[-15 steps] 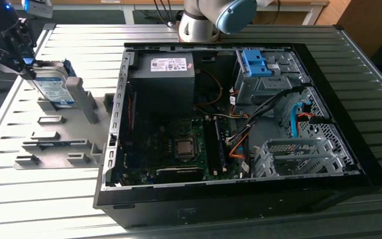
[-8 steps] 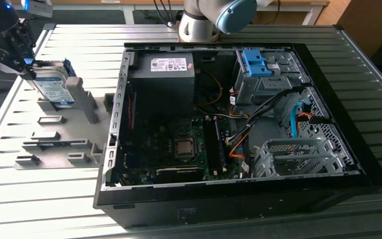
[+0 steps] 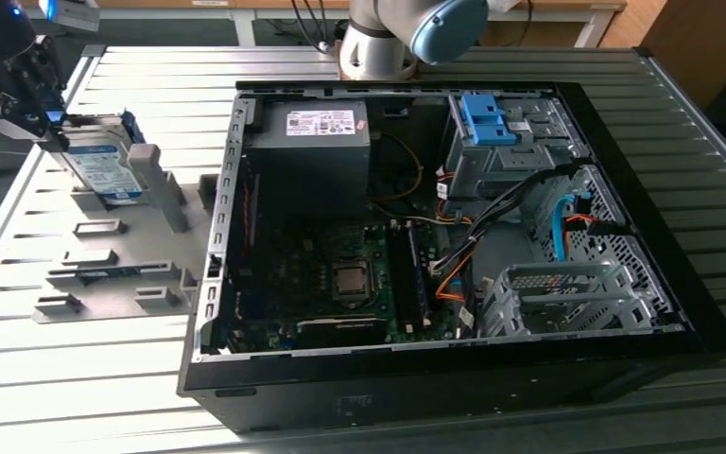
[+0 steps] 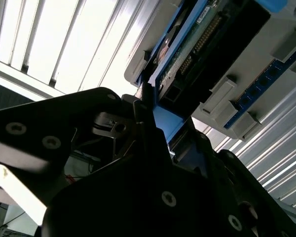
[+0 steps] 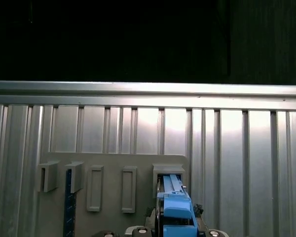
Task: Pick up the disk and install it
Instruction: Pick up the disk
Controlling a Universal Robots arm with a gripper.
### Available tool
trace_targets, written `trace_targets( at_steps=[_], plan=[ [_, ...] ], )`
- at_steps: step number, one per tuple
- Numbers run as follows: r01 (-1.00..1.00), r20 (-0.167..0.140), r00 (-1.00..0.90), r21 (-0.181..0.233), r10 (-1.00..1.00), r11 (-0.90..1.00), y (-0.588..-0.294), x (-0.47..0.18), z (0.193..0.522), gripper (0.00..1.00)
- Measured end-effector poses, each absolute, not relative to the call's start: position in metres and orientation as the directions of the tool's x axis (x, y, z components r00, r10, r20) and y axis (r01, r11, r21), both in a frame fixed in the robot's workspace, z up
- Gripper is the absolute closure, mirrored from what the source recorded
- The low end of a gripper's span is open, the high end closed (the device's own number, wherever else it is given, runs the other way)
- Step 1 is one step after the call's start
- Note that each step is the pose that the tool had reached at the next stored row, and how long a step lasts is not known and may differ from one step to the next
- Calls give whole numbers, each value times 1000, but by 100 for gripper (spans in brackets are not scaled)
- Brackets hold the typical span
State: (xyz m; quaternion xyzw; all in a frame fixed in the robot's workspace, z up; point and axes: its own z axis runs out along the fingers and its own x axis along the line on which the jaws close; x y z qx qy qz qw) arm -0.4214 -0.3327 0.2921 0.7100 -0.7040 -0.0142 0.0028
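A slatted metal table (image 3: 73, 397) is taken up across its middle and right by an open-sided computer case (image 3: 703, 326). To the left of the case, a grey fixture plate (image 3: 148, 248) with small holders is laid flat on the slats. At the plate's far end the disk (image 3: 101, 170) is stood on edge and tilted, its lower end at a holder; whether it is seated there cannot be told. The gripper (image 3: 50, 130) is closed onto the blue frame at the disk's upper end. In the second wrist view a dark finger (image 4: 144, 111) is pressed against that frame.
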Motion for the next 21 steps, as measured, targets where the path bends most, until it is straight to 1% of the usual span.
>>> trace_targets(
  at_steps=[21],
  plan=[
    [-1000,-16,4,24,-1000,-5,-333,-421,298,63]
  ],
)
